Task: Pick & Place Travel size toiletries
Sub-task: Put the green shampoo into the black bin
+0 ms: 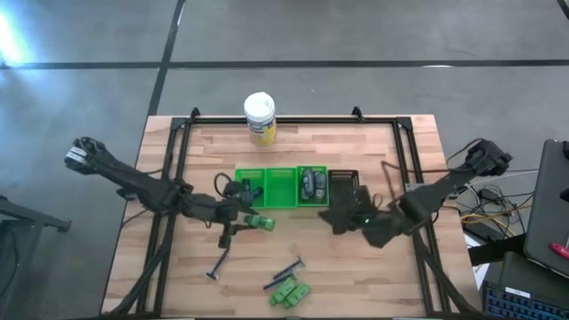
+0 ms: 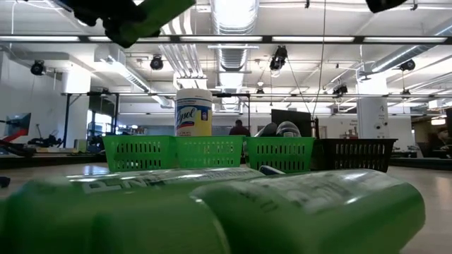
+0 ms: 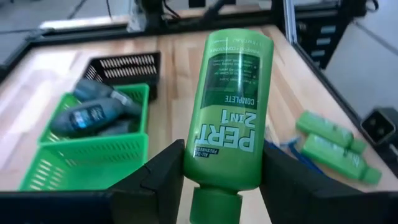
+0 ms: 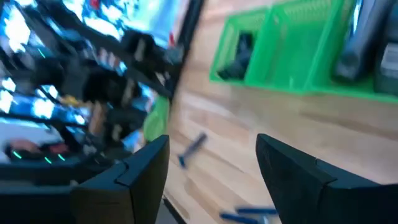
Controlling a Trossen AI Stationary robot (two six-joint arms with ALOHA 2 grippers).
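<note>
- Nearest us, spare green bottles (image 2: 212, 212) are lying on the table (image 1: 373, 284).
- We are clamping our left gripper (image 3: 214, 180) jaws on a green bottle (image 3: 230, 106) beside the green tray (image 1: 281, 188).
- Our right gripper (image 4: 211, 174) is hovering, jaws apart.
- Risk: the glossy bottle may be slipping, missing its compartment.

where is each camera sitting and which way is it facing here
High view: above the table, looking straight down; both arms show, the left gripper holding a green bottle.
Low view: at tabletop height, looking level past green bottles to the baskets; part of an arm shows at the top.
Left wrist view: on the left arm, looking past its fingers clamped on the green bottle.
Right wrist view: on the right arm, looking past its open gripper at the table.
Shared: high and left wrist views both show the held bottle.
</note>
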